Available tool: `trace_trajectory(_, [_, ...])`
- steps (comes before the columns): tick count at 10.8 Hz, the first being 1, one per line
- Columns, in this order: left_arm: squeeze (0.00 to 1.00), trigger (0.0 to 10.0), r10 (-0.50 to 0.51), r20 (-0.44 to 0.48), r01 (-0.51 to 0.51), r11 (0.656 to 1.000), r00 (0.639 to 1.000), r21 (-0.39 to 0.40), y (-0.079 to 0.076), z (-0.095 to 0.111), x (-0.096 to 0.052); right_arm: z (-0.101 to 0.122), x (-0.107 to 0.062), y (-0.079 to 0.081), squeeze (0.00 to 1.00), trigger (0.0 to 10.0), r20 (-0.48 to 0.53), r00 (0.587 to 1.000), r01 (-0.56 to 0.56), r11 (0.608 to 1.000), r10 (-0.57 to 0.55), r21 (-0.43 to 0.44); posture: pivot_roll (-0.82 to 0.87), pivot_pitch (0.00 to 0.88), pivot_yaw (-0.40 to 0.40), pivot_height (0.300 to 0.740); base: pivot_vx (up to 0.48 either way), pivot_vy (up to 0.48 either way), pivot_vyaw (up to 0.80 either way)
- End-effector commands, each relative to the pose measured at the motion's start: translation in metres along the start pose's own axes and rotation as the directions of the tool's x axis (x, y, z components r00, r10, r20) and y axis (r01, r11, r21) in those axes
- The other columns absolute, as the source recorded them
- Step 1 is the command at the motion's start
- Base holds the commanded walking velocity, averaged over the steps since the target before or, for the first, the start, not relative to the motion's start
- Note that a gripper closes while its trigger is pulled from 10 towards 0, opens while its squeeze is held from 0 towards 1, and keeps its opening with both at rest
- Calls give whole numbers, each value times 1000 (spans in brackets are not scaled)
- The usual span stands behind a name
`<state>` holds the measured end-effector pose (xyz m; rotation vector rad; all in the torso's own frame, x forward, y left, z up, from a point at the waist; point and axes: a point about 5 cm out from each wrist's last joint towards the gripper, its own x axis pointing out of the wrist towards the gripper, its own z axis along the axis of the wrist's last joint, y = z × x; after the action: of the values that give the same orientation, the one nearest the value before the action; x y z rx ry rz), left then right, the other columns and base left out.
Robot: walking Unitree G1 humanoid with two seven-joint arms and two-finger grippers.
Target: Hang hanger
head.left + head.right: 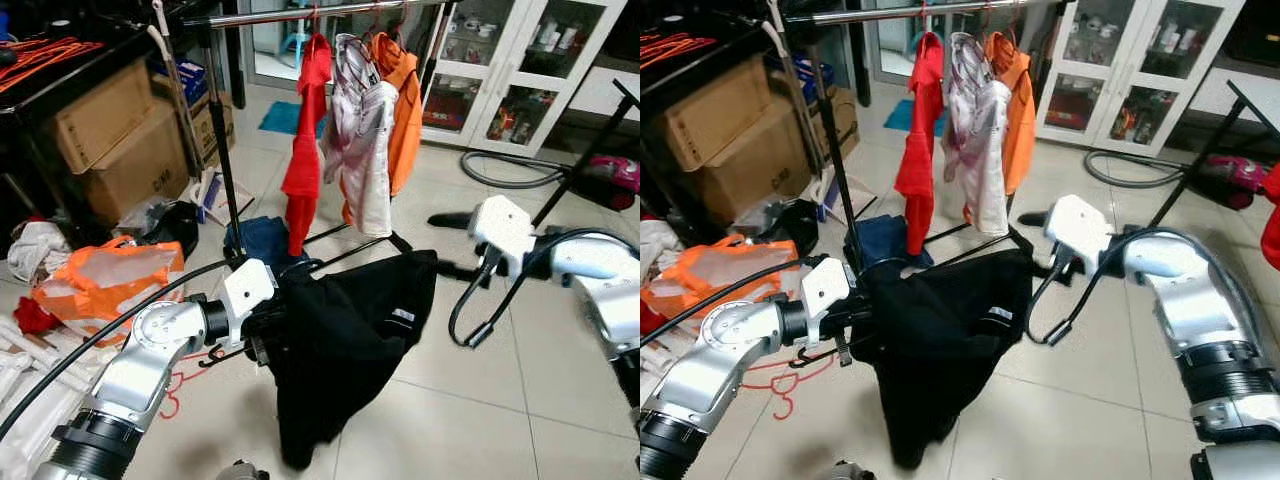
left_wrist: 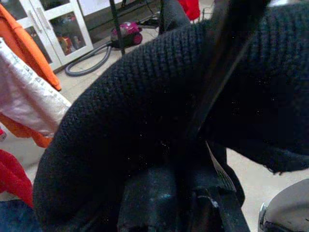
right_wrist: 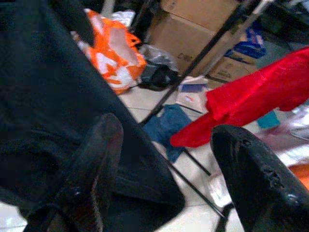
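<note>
Left eye view
Left claw point(image 1: 262, 335): at the end of the silver left arm, low and left of centre, buried in the edge of a black garment point(image 1: 345, 345); here I cannot tell how its fingers stand.
Black garment: hangs off the left claw, sagging to just above the tiled floor point(image 1: 470, 420), in front of the rack's foot.
Hanger: a dark hook point(image 1: 215, 357) pokes out below the left wrist; the rest is hidden inside the garment.
Clothes rail point(image 1: 300, 12): a metal bar across the top, on a black upright point(image 1: 226, 170).
Hung clothes: a red garment point(image 1: 303, 150), a white patterned shirt point(image 1: 360, 150) and an orange shirt point(image 1: 403, 110), side by side on the rail.
Right claw: fingers sticking out to the left of the white wrist housing point(image 1: 500, 225), near the garment's upper right corner.
Floor clutter: cardboard boxes point(image 1: 120, 140) far left, an orange plastic bag point(image 1: 100, 280) before them, a blue cloth point(image 1: 262, 240) at the rack's foot.

Left wrist view
Left claw: black knit fabric point(image 2: 145, 121) bulges over it; a thin black bar point(image 2: 217, 72) runs up from between the fingers, which appear pinched on it.
Background: a pink vacuum cleaner point(image 2: 126, 33) with grey hose by a glass-door cabinet point(image 2: 53, 24).

Right wrist view
Right claw point(image 3: 176, 145): two black fingers point(image 3: 94, 164) spread apart, nothing between them, the garment's dark cloth just beside one finger.
</note>
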<state>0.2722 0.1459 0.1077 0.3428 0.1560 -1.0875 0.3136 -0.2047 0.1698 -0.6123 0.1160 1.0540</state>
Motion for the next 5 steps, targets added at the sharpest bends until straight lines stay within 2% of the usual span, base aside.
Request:
trace_trajectory(1, [0, 10000, -20, 25, 19, 999, 999, 37, -1, 6, 2, 8, 2, 1, 0, 10000, 15, 1000, -25, 999, 26, -44, -19, 4, -37, 740, 0, 0, 0])
trace_trajectory(3, [0, 10000, -25, 19, 24, 999, 1000, 40, 0, 5, 1, 2, 3, 10, 0, 10000, -7, 995, -101, 995, 101, -26, -21, 6, -35, 740, 0, 0, 0])
trace_trajectory(5, [0, 10000, -34, 25, 32, 998, 999, 45, -1, 7, 4, 2, 10, 11, 0, 10000, 10, 994, -106, 994, 106, -23, -26, 4, -29, 740, 0, 0, 0])
